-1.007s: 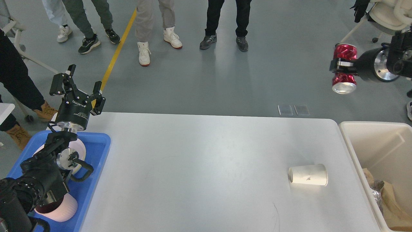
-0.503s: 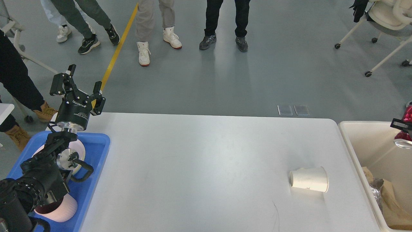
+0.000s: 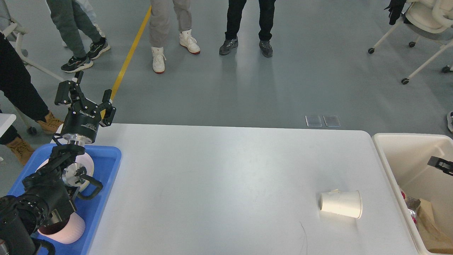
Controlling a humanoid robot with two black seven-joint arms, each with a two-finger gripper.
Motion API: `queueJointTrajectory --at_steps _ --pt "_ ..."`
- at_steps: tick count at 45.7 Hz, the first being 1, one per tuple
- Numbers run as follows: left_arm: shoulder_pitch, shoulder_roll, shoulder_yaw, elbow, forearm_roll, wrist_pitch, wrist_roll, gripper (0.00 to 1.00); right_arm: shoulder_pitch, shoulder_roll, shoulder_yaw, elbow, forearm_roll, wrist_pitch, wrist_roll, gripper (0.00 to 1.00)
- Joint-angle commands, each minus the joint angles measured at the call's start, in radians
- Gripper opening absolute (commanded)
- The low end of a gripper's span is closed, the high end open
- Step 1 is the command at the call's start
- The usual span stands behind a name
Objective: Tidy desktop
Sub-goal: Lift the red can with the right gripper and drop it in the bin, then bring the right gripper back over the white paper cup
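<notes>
The desktop point(image 3: 226, 177) is a wide white tabletop. A white paper cup point(image 3: 340, 208) lies on its side near the front right. My left gripper point(image 3: 91, 86) is raised over the table's far left corner, above the blue tray point(image 3: 106, 159), open and empty. Only a black tip of my right gripper point(image 3: 440, 164) shows at the right edge, over the cream bin point(image 3: 384, 156); its fingers cannot be told apart. A sliver of red point(image 3: 403, 195) shows among the trash in the bin.
The blue tray holds a pink cup point(image 3: 67, 230) and a white dish point(image 3: 89, 165), partly hidden by my left arm. The bin holds brown paper point(image 3: 430, 226) and foil. Several people stand on the floor beyond the table; a wheeled chair point(image 3: 421, 21) is at far right.
My right gripper came down from high at the right with the red can to over the bin. The can is no longer in it. The left arm stayed still.
</notes>
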Motion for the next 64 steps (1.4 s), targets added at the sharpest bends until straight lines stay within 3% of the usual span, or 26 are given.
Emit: queueJointTrajectory --at_steps 1,16,20,30,36,50,64 --pt "0.0 -0.001 0.001 0.0 0.0 0.0 0.0 0.96 0.01 -0.001 0.002 0.02 0.008 0.009 0.003 1.0" --pt "0.0 -0.001 0.001 0.0 0.0 0.0 0.0 0.96 0.152 0.015 -0.021 0.224 0.055 0.089 0.003 1.0" --pt "0.0 -0.001 0.001 0.0 0.0 0.0 0.0 0.96 0.241 0.013 -0.024 0.248 0.055 0.188 0.001 1.0" --pt "0.0 -0.001 0.001 0.0 0.0 0.0 0.0 0.96 0.609 0.007 -0.118 0.365 0.059 0.582 0.001 1.0" --pt "0.0 0.001 0.001 0.0 0.0 0.0 0.0 0.96 0.772 0.015 -0.155 0.434 0.059 0.699 0.001 1.0" --pt "0.0 0.001 0.001 0.0 0.0 0.0 0.0 0.96 1.083 0.082 -0.25 0.538 0.059 0.77 0.0 1.0" --pt "0.0 0.001 -0.001 0.0 0.0 0.0 0.0 0.96 1.134 0.136 -0.248 0.531 0.057 0.785 0.0 1.0"
